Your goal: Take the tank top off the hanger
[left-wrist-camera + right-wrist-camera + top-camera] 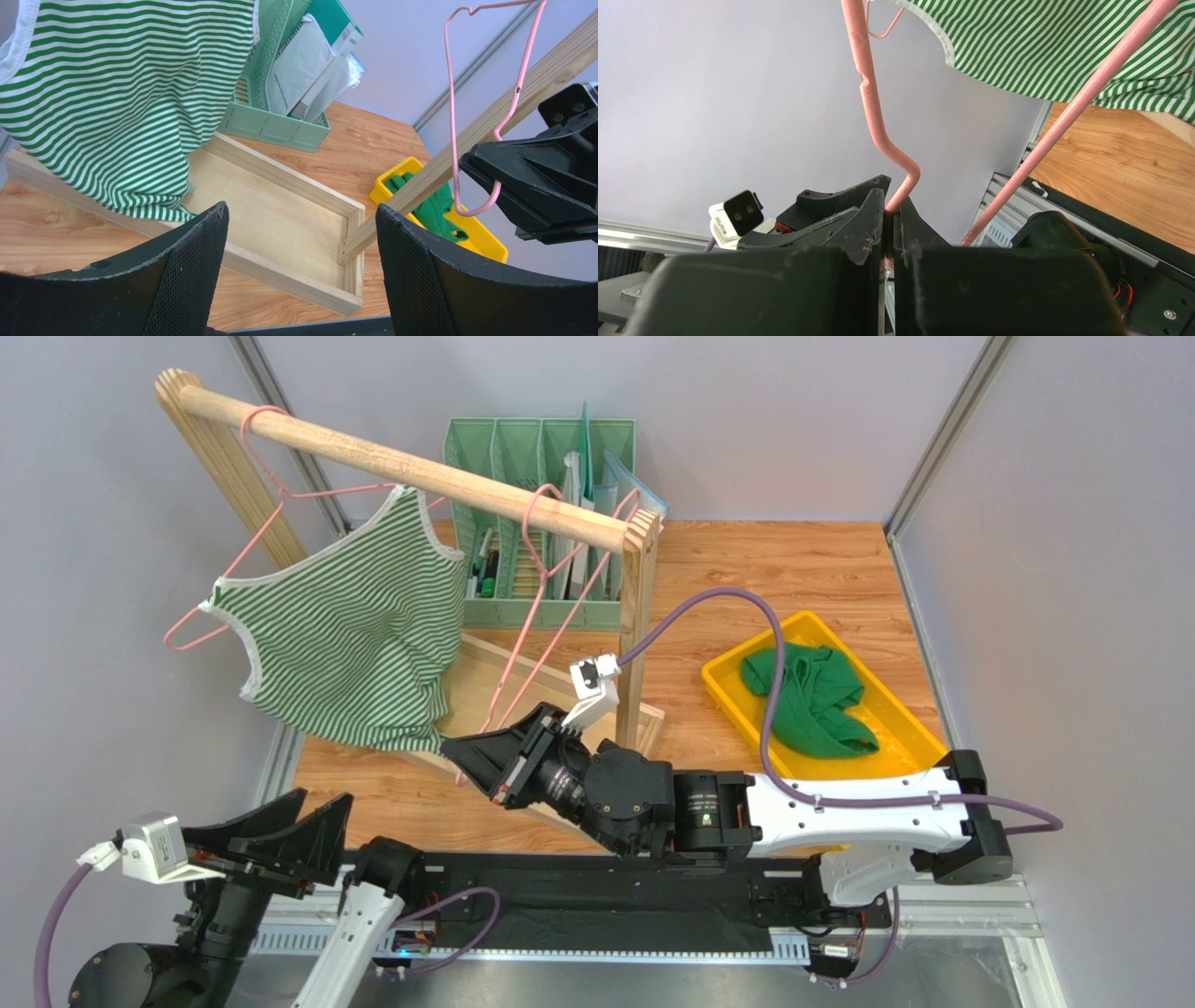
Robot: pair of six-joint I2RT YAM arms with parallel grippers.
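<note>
A green-and-white striped tank top [351, 637] hangs on a pink hanger [260, 476] hooked at the left end of the wooden rail [421, 476]. It also shows in the left wrist view [126, 91] and the right wrist view [1053, 42]. A second pink hanger [540, 574] hangs near the rail's right end and looks bare. My right gripper [459, 751] is shut on its lower corner, and the wire [868, 77] runs up from between the jaws [891, 210]. My left gripper [312, 826] is open and empty, high at the near left, facing the rack [302, 210].
The rack stands on a shallow wooden base tray [281, 203] with an upright post [638, 630] at the right. A mint green file organizer [540, 490] stands behind it. A yellow tray [898, 742] holding a green cloth [814, 700] lies at the right.
</note>
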